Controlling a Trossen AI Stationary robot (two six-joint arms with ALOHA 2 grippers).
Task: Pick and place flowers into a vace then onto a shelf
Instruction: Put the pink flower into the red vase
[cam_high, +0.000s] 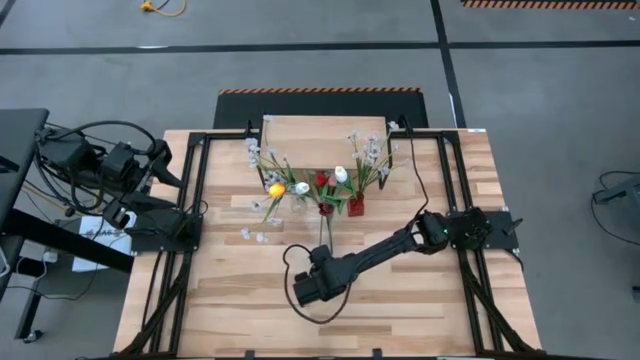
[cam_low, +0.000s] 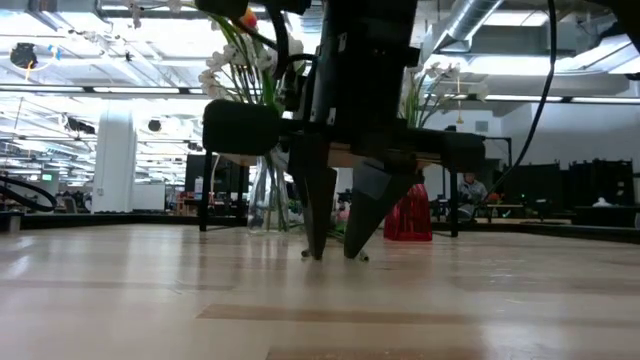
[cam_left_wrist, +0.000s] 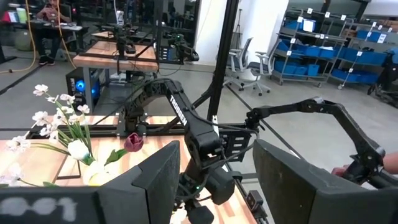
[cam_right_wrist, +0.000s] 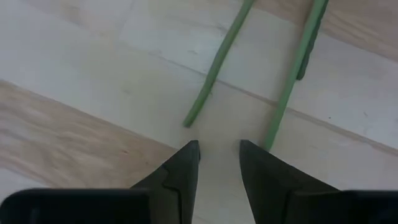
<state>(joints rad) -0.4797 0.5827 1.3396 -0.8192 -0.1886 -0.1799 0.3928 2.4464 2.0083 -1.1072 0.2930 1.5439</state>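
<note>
Two green stems (cam_right_wrist: 214, 59) show only past the right end effector (cam_right_wrist: 219, 158), unclenched, empty, touching the table (cam_right_wrist: 74, 74)

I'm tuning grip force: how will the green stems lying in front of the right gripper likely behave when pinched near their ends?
The two green stems look thin and long, so they will probably bend and droop beyond the pinch. Lying flat on the tabletop, they may roll or slide aside as the right gripper closes. They probably weigh very little, so a light grip may do.

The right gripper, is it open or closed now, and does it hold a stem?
Open, holding nothing. The right gripper has its fingertips down at the tabletop with a gap between them; two green stems lie flat just beyond.
</note>
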